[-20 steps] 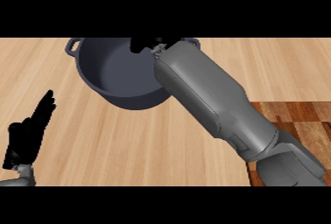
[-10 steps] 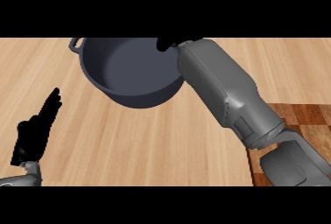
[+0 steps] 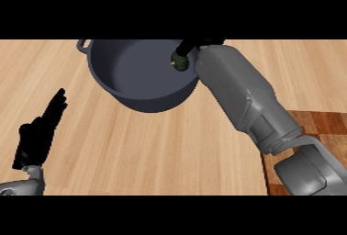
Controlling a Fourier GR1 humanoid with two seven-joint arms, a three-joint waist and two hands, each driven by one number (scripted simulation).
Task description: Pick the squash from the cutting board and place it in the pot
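Note:
The dark grey pot (image 3: pixel 139 98) stands at the top middle of the wooden counter. My right forearm reaches from the lower right up to the pot's right rim. Only the black fingers of my right hand (image 3: pixel 192 45) show above the forearm, curled over the pot's inside. A small green squash (image 3: pixel 180 63) hangs from those fingers, just inside the right wall of the pot. My left hand (image 3: pixel 39 133) rests open at the left edge, fingers up. The cutting board (image 3: pixel 324 123) is a dark wood slab at the right, partly hidden by my right arm.
Light wooden counter lies between the pot and my left hand. The pot has a loop handle (image 3: pixel 84 44) at its upper left.
My right arm has swung to the right, from over the pot's middle to its right rim. The squash now shows under the fingers. The left hand has kept its pose.

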